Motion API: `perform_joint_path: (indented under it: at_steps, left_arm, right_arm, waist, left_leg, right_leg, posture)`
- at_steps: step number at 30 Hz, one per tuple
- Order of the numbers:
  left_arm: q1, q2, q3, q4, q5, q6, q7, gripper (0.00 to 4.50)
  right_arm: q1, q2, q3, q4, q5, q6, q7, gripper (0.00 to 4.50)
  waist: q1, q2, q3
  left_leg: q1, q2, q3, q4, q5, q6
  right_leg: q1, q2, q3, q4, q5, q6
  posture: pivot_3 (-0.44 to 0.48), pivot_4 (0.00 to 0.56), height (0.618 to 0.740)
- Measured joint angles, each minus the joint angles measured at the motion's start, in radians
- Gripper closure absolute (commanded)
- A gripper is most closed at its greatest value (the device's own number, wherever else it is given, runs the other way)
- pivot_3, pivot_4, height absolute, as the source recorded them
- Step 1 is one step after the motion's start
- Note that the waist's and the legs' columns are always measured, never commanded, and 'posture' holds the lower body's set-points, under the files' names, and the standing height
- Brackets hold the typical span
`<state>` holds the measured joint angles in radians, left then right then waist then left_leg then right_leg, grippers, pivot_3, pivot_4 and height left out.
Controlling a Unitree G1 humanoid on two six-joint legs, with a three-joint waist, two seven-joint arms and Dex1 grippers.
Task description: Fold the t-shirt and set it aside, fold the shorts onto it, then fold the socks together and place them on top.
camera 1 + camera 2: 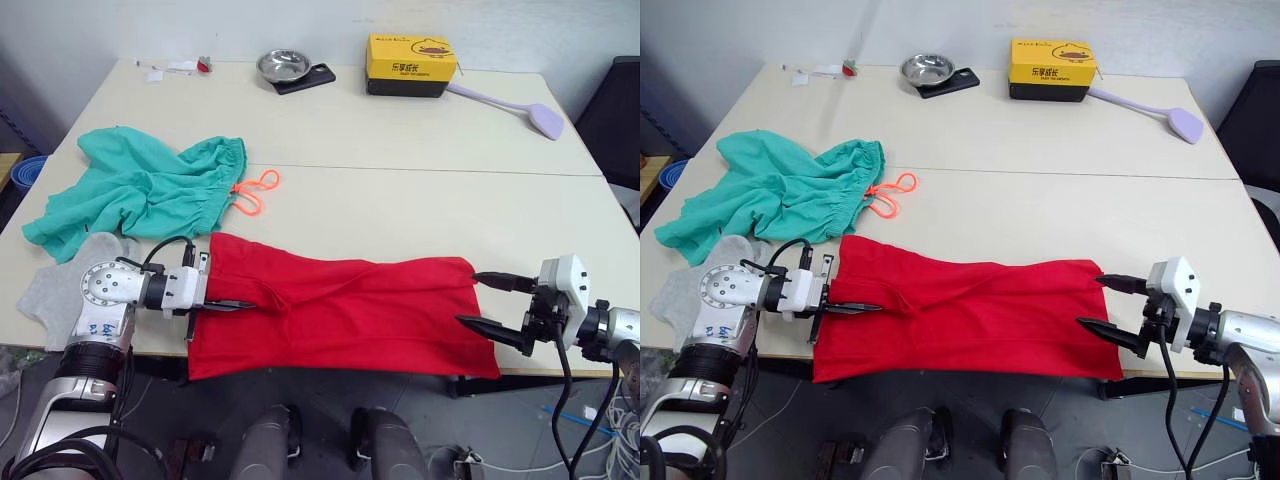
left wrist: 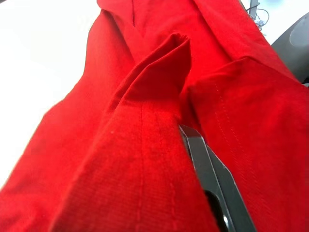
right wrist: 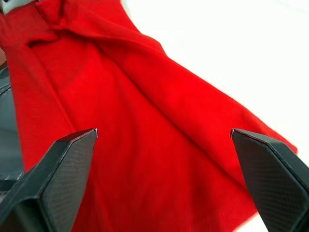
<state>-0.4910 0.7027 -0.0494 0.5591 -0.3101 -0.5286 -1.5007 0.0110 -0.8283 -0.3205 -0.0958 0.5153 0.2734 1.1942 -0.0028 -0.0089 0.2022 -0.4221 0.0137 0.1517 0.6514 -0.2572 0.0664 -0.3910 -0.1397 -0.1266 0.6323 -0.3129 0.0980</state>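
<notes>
Left gripper (image 1: 232, 304) pinches a fold at one end of the t-shirt (image 1: 350, 315), stretched along the table's (image 1: 400, 200) near edge for folding, while the right gripper (image 1: 490, 303) waits spread at the other end; the shorts (image 1: 140, 190) and socks (image 1: 55, 290) lie near the left edge.

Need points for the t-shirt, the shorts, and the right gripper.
t-shirt (image 1: 360, 310): left eye view, middle of the red cloth.
shorts (image 1: 140, 190): left eye view, teal fabric below the waistband.
right gripper (image 1: 492, 305): left eye view, midway between its open fingertips.

steel bowl (image 1: 283, 66), yellow box (image 1: 411, 65), lilac spatula (image 1: 520, 110)
</notes>
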Motion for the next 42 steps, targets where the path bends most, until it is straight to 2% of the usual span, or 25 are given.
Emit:
perform_joint_path:
  at_steps: [2, 5, 11, 17, 20, 23, 28, 34, 37, 42]
  left_arm:
    - [0.0, 0.016, -0.001, 0.009, 0.006, 0.01, 0.0, 4.48]
    - [0.0, 0.018, -0.001, 0.009, 0.012, 0.084, 0.004, 3.93]
    - [0.033, 0.033, 0.009, -0.094, -0.018, 0.265, 0.014, 2.07]
    - [0.082, 0.172, 0.102, -0.35, -0.205, 0.67, 0.012, 0.12]
    - [0.122, 0.189, 0.162, -0.467, -0.295, 0.84, 0.053, 0.02]
    - [0.161, 0.167, 0.193, -0.558, -0.343, 0.914, 0.111, 0.02]
    - [0.214, 0.116, 0.211, -0.612, -0.352, 0.923, 0.182, 0.02]
    - [0.239, 0.093, 0.224, -0.672, -0.353, 0.924, 0.22, 0.02]
    - [0.249, 0.091, 0.224, -0.678, -0.352, 0.924, 0.224, 0.0]
    - [0.258, 0.091, 0.224, -0.678, -0.351, 0.923, 0.225, 0.0]
  right_arm:
    - [-0.003, 0.0, 0.001, 0.033, -0.01, -0.025, 0.011, 0.0]
    - [-0.013, 0.001, 0.015, 0.083, -0.031, -0.067, 0.025, 0.0]
    - [-0.069, 0.001, 0.044, 0.171, -0.062, -0.132, 0.044, 0.0]
    - [-0.259, -0.007, 0.1, 0.256, -0.068, -0.098, 0.081, 0.0]
    - [-0.405, -0.03, 0.175, 0.311, -0.092, -0.021, 0.106, 0.0]
    - [-0.541, -0.032, 0.273, 0.394, -0.151, 0.045, 0.117, 0.0]
    - [-0.688, -0.005, 0.377, 0.548, -0.245, 0.075, 0.111, 0.0]
    - [-0.753, 0.01, 0.436, 0.666, -0.316, 0.07, 0.158, 0.0]
    - [-0.764, 0.013, 0.439, 0.684, -0.323, 0.079, 0.184, 0.58]
    - [-0.773, 0.016, 0.439, 0.692, -0.338, 0.072, 0.19, 2.31]
  waist:
    - [-0.001, 0.0, 0.0]
    - [-0.001, 0.0, 0.0]
    - [-0.004, 0.0, 0.0]
    - [-0.024, 0.001, 0.0]
    - [-0.029, 0.002, 0.001]
    - [-0.029, 0.002, 0.001]
    - [-0.024, 0.002, 0.001]
    - [-0.027, 0.002, 0.001]
    - [-0.027, 0.002, 0.001]
    - [-0.027, 0.002, 0.001]
  left_leg:
    - [0.0, 0.0, 0.0, 0.0, 0.0, 0.0]
    - [0.0, 0.0, 0.0, 0.0, 0.0, 0.0]
    - [0.0, 0.0, 0.0, 0.0, 0.0, 0.0]
    - [0.0, 0.0, 0.0, -0.001, 0.0, -0.001]
    - [0.0, 0.0, -0.001, -0.001, 0.001, -0.001]
    - [0.0, 0.0, -0.001, -0.001, 0.001, -0.002]
    - [-0.001, 0.0, -0.001, 0.0, 0.001, -0.002]
    - [-0.001, 0.0, 0.0, -0.001, 0.001, -0.002]
    - [-0.001, 0.0, 0.0, -0.001, 0.001, -0.002]
    - [-0.001, 0.0, 0.0, -0.002, 0.001, -0.003]
  right_leg:
    - [0.0, 0.0, 0.0, 0.0, 0.0, 0.0]
    - [0.0, 0.0, 0.0, 0.0, 0.0, 0.0]
    - [-0.001, 0.001, 0.0, 0.001, 0.0, 0.0]
    - [0.0, 0.0, 0.001, 0.002, 0.0, 0.0]
    - [-0.001, 0.001, 0.001, 0.002, 0.0, 0.0]
    - [-0.001, 0.001, 0.001, 0.003, -0.001, -0.001]
    - [-0.001, 0.0, 0.001, 0.002, -0.001, -0.001]
    - [-0.001, 0.001, 0.001, 0.001, -0.001, -0.001]
    - [-0.002, 0.001, 0.001, 0.002, -0.001, -0.001]
    - [-0.002, 0.001, 0.001, 0.001, -0.001, -0.001]
  posture:
    - [0.0, 0.15, 0.74]
    - [0.0, 0.15, 0.74]
    - [0.0, 0.15, 0.74]
    - [0.0, 0.15, 0.74]
    - [0.0, 0.15, 0.74]
    - [0.0, 0.15, 0.74]
    - [0.0, 0.15, 0.74]
    - [0.0, 0.15, 0.74]
    - [0.0, 0.15, 0.74]
    - [0.0, 0.15, 0.74]
